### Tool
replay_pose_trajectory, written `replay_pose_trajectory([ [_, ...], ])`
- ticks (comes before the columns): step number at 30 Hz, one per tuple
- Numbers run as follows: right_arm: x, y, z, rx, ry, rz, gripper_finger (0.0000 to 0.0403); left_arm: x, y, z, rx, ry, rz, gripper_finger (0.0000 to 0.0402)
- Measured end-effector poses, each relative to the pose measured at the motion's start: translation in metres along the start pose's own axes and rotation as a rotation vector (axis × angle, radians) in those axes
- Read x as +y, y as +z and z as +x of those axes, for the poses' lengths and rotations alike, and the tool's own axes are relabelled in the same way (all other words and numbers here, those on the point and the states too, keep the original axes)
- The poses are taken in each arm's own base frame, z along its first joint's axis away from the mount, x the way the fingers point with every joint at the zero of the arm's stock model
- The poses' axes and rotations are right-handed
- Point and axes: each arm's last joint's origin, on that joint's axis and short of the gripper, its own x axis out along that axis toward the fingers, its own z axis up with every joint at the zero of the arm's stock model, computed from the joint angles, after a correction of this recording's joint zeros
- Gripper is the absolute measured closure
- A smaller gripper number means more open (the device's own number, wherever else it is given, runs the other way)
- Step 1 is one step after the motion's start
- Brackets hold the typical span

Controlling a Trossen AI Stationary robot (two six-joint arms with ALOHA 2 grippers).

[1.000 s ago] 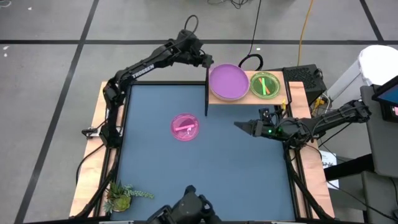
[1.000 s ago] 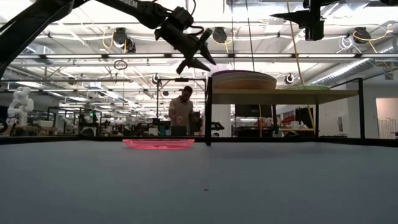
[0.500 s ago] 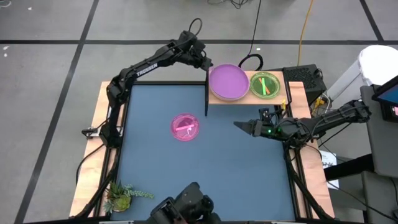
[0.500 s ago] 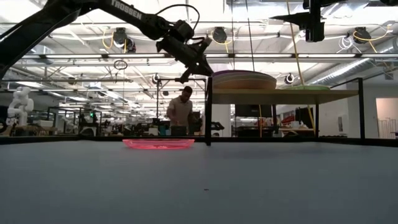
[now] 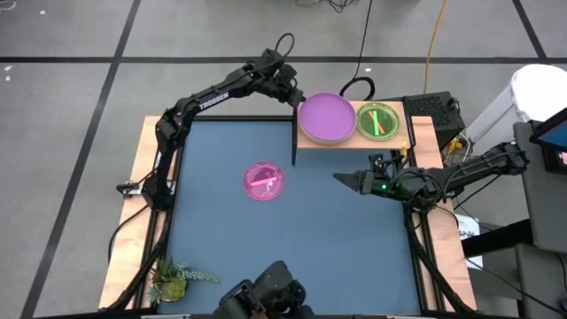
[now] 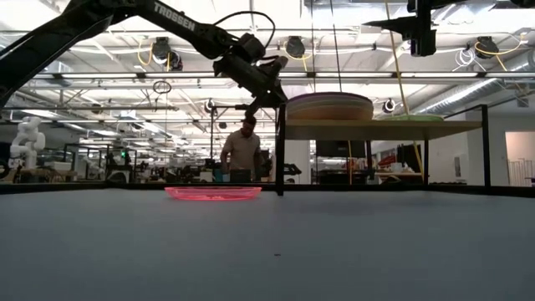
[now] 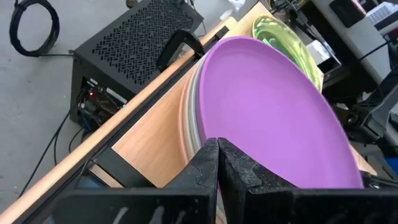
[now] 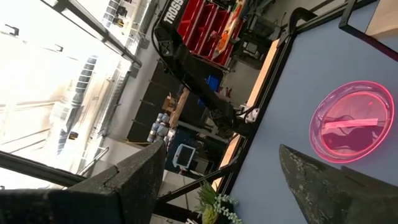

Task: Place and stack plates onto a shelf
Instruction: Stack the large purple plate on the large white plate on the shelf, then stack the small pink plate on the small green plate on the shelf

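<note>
Purple plate (image 5: 325, 116), translucent pink plate (image 5: 263, 181)

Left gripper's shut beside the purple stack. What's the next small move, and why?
Probably nudge the left gripper, shut, sideways against the purple plate stack, seating it farther onto the shelf; the stack's edge appears to overhang the shelf's end.

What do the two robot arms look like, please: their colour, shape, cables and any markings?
Both arms are dark, slim and jointed. The left arm carries white TROSSEN lettering and a thin black cable looping above its wrist. The right arm shows a small green light near its wrist. Each ends in two dark, tapering, pointed jaws.
</note>
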Motion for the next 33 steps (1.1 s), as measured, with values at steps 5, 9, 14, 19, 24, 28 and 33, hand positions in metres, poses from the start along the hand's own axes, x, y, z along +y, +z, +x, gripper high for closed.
replay_pose_trajectory([
  [5,0.000,0.000,0.000,0.000,0.000,0.000,0.0108,0.003,-0.004,0.000,0.036,0.035,0.015,0.0394],
  [9,0.000,0.000,0.000,0.000,0.000,-0.001,0.0108,0.005,-0.007,-0.001,0.064,0.046,0.041,0.0394],
  [14,-0.001,0.000,0.000,-0.005,-0.009,-0.004,0.0108,0.005,-0.006,-0.002,0.057,0.045,0.058,0.0394],
  [19,-0.009,0.000,0.000,-0.075,-0.111,-0.015,0.0115,0.000,0.000,-0.016,0.032,0.047,0.065,0.0394],
  [24,-0.020,0.001,-0.001,-0.109,-0.212,-0.014,0.0127,-0.010,0.001,-0.037,0.060,0.048,0.084,0.0394],
  [28,-0.025,0.002,0.000,-0.115,-0.254,-0.023,0.0136,-0.017,-0.006,-0.053,0.147,0.058,0.130,0.0394],
  [33,-0.029,0.006,0.001,-0.134,-0.286,-0.039,0.0147,-0.018,-0.019,-0.061,0.288,0.066,0.160,0.0394],
])
